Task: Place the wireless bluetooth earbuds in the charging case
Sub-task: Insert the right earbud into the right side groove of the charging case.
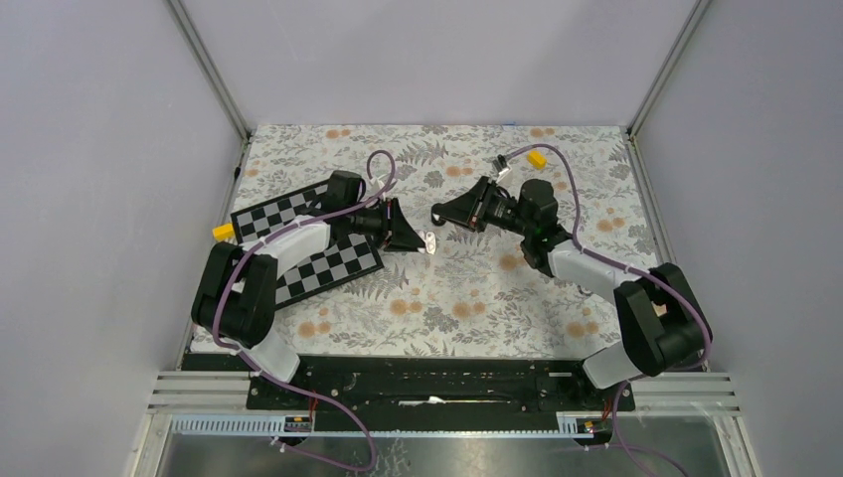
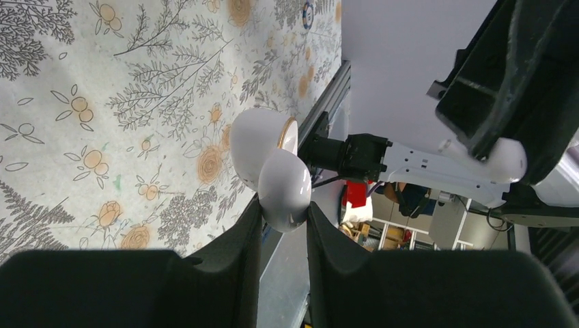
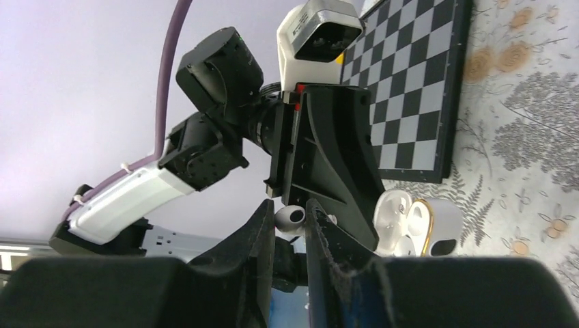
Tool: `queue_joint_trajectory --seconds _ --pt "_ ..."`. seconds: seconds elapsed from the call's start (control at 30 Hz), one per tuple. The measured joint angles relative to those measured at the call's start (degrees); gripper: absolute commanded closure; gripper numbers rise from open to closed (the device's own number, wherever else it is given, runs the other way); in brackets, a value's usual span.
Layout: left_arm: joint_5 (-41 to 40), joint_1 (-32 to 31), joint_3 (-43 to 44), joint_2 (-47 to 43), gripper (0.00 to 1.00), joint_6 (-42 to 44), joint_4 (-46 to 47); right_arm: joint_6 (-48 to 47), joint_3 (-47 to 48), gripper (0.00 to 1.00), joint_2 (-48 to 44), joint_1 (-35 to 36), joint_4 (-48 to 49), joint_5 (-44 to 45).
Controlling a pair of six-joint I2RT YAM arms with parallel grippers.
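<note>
My left gripper is shut on the white charging case, held above the table with its lid open. The case also shows in the top view and in the right wrist view, with a gold rim. My right gripper is shut on a white earbud, which also shows in the left wrist view. In the top view the right gripper is a short way above and to the right of the case, apart from it.
A checkerboard lies under the left arm on the floral table cover. Yellow blocks sit at the left and at the back right. Purple cables loop over both arms.
</note>
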Motion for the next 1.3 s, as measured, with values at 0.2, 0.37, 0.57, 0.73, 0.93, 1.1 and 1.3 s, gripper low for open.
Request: queue_joint_trajectory --seconds 0.2,0.37,0.57,0.73,0.93,1.1,1.3 --pt "-0.02 0.0 -1.57 -0.02 1.0 -7.19 5.81 6.32 -1.75 0.87 3.87 1.16 8.48 0.87" --pt "0.37 0.0 -1.57 -0.33 1.0 -10.05 8.2 8.09 -1.84 0.87 4.85 1.46 11.37 1.42" --pt "1.03 0.0 -1.57 -0.42 1.0 -11.93 9.57 8.7 -1.84 0.87 5.79 1.53 13.03 1.44" --pt "1.64 0.0 -1.57 -0.42 1.0 -13.22 11.04 8.79 -1.95 0.87 7.45 1.6 14.01 1.44" --pt "2.14 0.0 -1.57 -0.42 1.0 -14.03 11.5 8.81 -2.23 0.87 8.35 1.62 14.12 1.49" --pt "2.54 0.0 -1.57 -0.42 1.0 -14.32 11.65 8.35 -2.43 0.87 8.48 1.62 13.92 1.57" --pt "2.78 0.0 -1.57 -0.42 1.0 -14.43 11.67 7.3 -2.43 0.88 8.59 1.62 13.6 1.6"
